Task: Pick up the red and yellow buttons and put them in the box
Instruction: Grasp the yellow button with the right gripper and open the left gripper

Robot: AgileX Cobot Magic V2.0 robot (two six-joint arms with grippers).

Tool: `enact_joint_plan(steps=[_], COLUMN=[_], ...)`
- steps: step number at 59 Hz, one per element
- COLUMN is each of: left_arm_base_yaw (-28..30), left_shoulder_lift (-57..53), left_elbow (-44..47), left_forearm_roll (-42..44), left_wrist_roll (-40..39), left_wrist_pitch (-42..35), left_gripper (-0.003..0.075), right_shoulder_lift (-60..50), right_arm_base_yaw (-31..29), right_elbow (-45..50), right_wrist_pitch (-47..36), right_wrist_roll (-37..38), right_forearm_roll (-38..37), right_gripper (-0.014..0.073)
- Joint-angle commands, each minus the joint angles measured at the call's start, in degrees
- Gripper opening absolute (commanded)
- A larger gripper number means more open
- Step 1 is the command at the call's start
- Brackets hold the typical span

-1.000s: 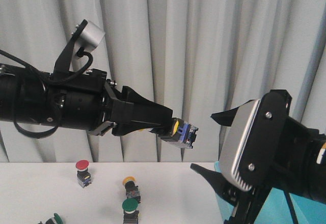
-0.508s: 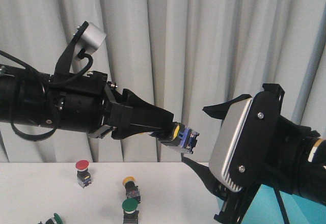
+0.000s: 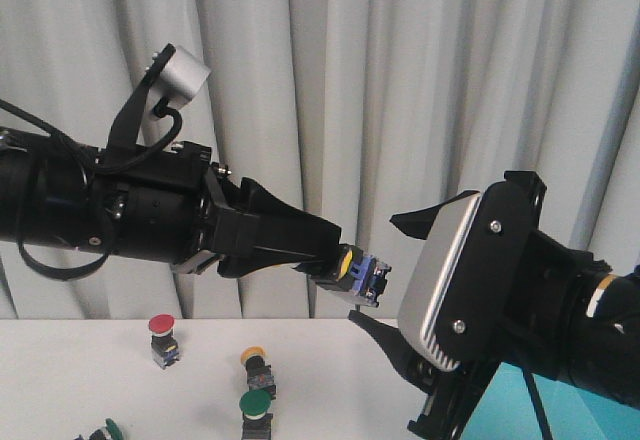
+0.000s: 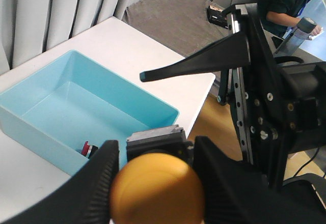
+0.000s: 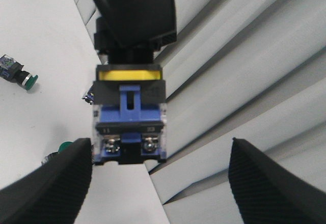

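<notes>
My left gripper (image 3: 345,260) is shut on a yellow button (image 3: 358,268) with a blue-and-black body and holds it high above the table. The yellow cap (image 4: 158,188) fills the left wrist view between the fingers. My right gripper (image 3: 400,280) is open and faces the button, one finger above it and one below, without touching. In the right wrist view the button (image 5: 130,117) hangs from the left gripper (image 5: 135,15), ahead of my open right gripper (image 5: 163,193). The turquoise box (image 4: 30,127) lies below with a red button (image 4: 89,149) inside. It also shows at the front view's lower right (image 3: 510,405).
On the white table (image 3: 60,370) stand a red button (image 3: 162,338), a yellow button (image 3: 258,362) and two green buttons (image 3: 256,410) (image 3: 110,430). Grey curtains (image 3: 400,80) hang behind. A grey sofa (image 4: 173,15) and a person (image 4: 290,5) are beyond the table's edge.
My right gripper has moved left, closer to the held yellow button, and stays open. The left gripper has sunk slightly with the button.
</notes>
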Motion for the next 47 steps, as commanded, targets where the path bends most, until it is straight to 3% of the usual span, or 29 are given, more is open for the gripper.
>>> enact_joint_plan(steps=[1, 27, 47], left_arm_base_yaw=[-0.3, -0.3, -0.3], left_shoulder_lift=[-2.1, -2.0, -2.0], left_elbow=[-1.6, -1.6, -1.6], left_forearm_roll=[-4.1, -4.1, -5.4], left_wrist_roll=[0.7, 1.1, 1.1], left_wrist_pitch=[-1.4, -2.1, -0.8], left_gripper=[0.0036, 0.0036, 0.0036], right_shoulder_lift=[-0.8, -0.8, -0.8], right_arm_base_yaw=[0.1, 4.7, 4.7], right_elbow=[-1.8, -1.8, -1.8], right_wrist_pitch=[-4.0, -6.5, -7.7], right_wrist_roll=[-0.2, -3.5, -2.9], right_forearm_roll=[2.0, 3.2, 3.5], right_gripper=[0.0524, 0.052, 0.0505])
